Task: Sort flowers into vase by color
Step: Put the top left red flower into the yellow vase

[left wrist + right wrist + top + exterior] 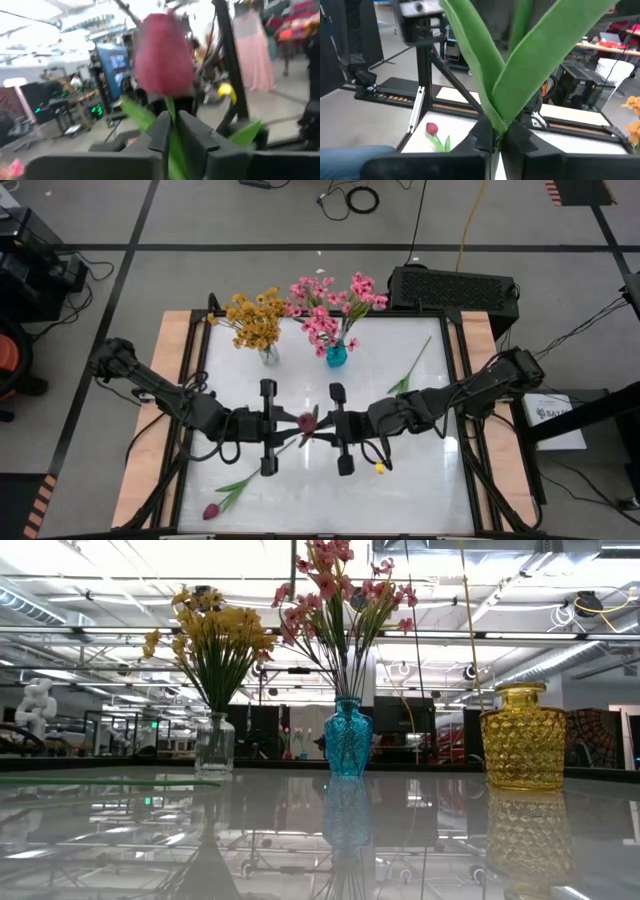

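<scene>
Green leaves (pixel 520 60) fill the right wrist view, rising from the right gripper (pixel 496 137), whose fingers are pressed together on the stem at the base of the leaves. In the left wrist view the tulip (pixel 162 55) bud stands just above the left gripper (pixel 172 132), whose fingers pinch the stem right under the bud. So both grippers hold one tulip between them, above the middle of the table (pixel 420 480), a little to the near side.

From above, the bud is near the left gripper and the leaves go down toward the right gripper. The long axis of this flower runs up and down, bud on top – roughly upright, as far as I can judge.

Part of the sorting looks done: the yellow flowers (pixel 255 318) stand in a clear vase (pixel 214 743) at the far left, and the pink flowers (pixel 330 305) stand in a blue vase (pixel 347 737) at the far middle. A yellow vase (pixel 522 736) on the right seems to hold only a thin stem, but I cannot tell this for sure.

Still to do – this tulip, a second tulip (pixel 212 509) lying at the near left edge, and a stem (pixel 415 365) lying on the right side of the table. I judge the task is a bit past the middle.
</scene>
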Robot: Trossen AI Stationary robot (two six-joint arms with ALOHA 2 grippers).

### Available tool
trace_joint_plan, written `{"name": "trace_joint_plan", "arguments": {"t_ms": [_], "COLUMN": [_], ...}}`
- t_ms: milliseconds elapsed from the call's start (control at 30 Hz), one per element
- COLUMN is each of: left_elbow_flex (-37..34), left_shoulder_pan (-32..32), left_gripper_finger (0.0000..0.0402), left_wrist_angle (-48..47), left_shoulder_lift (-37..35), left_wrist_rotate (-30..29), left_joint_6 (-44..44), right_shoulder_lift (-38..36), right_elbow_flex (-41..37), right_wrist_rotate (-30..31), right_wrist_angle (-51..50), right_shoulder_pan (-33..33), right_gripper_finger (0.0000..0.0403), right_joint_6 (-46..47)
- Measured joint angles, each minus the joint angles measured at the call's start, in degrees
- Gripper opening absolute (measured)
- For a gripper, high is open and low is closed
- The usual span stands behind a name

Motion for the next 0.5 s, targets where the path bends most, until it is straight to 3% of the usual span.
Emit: {"name": "trace_joint_plan", "arguments": {"t_ms": [333, 500], "left_elbow_flex": [-0.02, -0.04], "left_shoulder_pan": [-2.36, -3.99], "left_gripper_finger": [0.021, 0.0252], "left_wrist_angle": [-13.43, -24.82], "left_shoulder_lift": [-2.11, -2.3], "left_wrist_rotate": [-2.69, -6.6], "left_joint_6": [-4.27, -11.16], "right_shoulder_lift": [-8.35, -14.52], "right_elbow_flex": [0.02, 0.04], "right_wrist_rotate": [-0.21, 1.03], "right_wrist_angle": [-15.36, -27.23], "right_shoulder_pan": [0.3, 1.64], "right_gripper_finger": [0.0005, 0.0006], "right_joint_6": [6.21, 11.62]}}
